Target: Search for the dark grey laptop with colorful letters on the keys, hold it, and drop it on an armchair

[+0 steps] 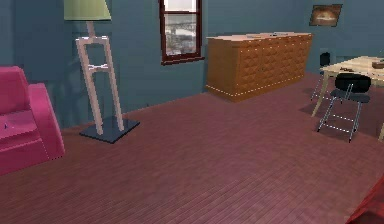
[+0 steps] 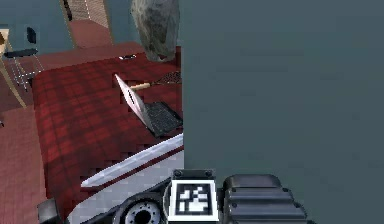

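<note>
In the arm side view a laptop (image 2: 145, 105) lies on a dark red surface (image 2: 80, 115), its pale lid up and its dark keyboard facing the view's right. The key colours are too small to tell. A pink armchair (image 1: 22, 118) stands at the forward view's left edge. At the arm side view's bottom edge I see a white marker square (image 2: 193, 197) and the gripper's dark body (image 2: 140, 212) on both sides of it. Its far end is not clear, so I cannot tell whether it holds anything.
A tall blue-grey wall face (image 2: 285, 90) takes up the arm side view's right. A grey rounded stone-like object (image 2: 155, 25) stands beyond the laptop. Ahead are a floor lamp (image 1: 100, 80), a window (image 1: 182, 30), a wooden dresser (image 1: 260, 62), a dark chair (image 1: 345, 95) and open wood floor (image 1: 200, 160).
</note>
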Robot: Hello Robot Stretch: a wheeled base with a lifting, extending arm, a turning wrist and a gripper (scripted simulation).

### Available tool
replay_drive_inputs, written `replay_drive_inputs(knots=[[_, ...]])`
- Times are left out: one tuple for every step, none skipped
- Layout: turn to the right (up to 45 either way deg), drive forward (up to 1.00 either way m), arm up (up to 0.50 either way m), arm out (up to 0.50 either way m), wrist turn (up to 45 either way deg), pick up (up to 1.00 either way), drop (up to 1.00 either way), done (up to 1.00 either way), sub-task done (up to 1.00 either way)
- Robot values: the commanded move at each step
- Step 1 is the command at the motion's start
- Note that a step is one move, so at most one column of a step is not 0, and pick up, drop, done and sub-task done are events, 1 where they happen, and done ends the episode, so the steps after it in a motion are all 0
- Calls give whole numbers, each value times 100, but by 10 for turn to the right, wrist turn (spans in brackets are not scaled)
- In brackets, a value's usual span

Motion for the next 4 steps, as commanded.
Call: replay_drive_inputs(knots=[[0, 0, 0, 0, 0, 100, 0, 0, 0], [0, 0, 0, 50, 0, 0, 0, 0, 0], [450, 0, 0, 0, 0, 0, 0, 0, 0], [450, 0, 0, 0, 0, 0, 0, 0, 0]])
